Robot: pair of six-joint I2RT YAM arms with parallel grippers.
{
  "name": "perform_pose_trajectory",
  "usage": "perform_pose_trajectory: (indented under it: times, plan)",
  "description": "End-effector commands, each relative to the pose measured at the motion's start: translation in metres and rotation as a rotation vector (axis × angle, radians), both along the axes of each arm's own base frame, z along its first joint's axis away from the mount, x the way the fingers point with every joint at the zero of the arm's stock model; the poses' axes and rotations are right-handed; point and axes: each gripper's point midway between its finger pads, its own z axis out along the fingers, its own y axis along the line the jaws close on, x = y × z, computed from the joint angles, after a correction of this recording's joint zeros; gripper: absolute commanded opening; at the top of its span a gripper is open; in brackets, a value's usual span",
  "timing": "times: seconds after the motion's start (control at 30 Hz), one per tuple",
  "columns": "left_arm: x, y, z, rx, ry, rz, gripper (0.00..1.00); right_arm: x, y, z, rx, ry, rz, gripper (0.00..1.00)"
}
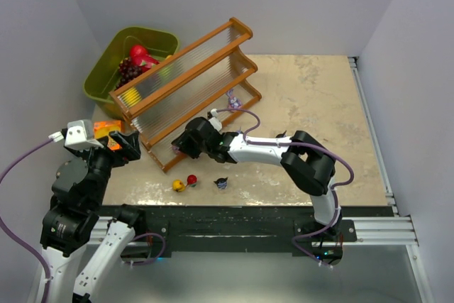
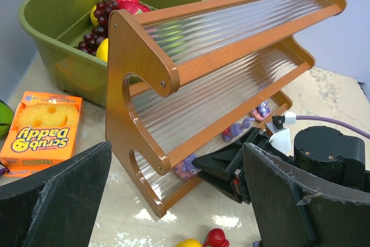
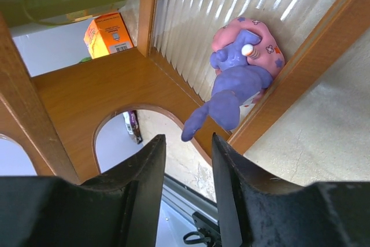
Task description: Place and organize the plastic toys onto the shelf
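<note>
The shelf [image 1: 186,76] stands slanted at the table's back left, and also shows in the left wrist view [image 2: 231,44]. My right gripper [image 1: 177,148] is open at the near end of its lowest tier. Just beyond the tips [image 3: 186,166] a purple and pink bunny toy [image 3: 240,79] lies on that tier, free of the fingers; it also shows in the left wrist view [image 2: 186,169]. Two more purple toys [image 2: 236,130] lie further along the tier. A yellow toy [image 1: 179,185], a red toy [image 1: 191,179] and a dark blue toy [image 1: 221,183] lie on the table. My left gripper [image 1: 122,143] is open and empty.
An olive-green bin [image 1: 106,69] with red fruit and grapes stands behind the shelf's left end. An orange Scrub Daddy box [image 2: 43,128] lies on the table left of the shelf. Bare table spreads to the right of the shelf.
</note>
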Motion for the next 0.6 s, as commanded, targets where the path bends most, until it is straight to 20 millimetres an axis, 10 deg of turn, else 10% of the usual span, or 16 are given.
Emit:
perform_pose_trajectory:
  times: [0.0,0.57]
  plan:
    - [-0.004,0.005,0.016,0.013,-0.044,0.013,1.0,0.004,0.004,0.037,0.07,-0.055,0.002,0.43]
    - [-0.004,0.006,0.015,0.013,-0.039,0.017,1.0,0.013,-0.006,0.028,0.138,0.009,-0.041,0.33]
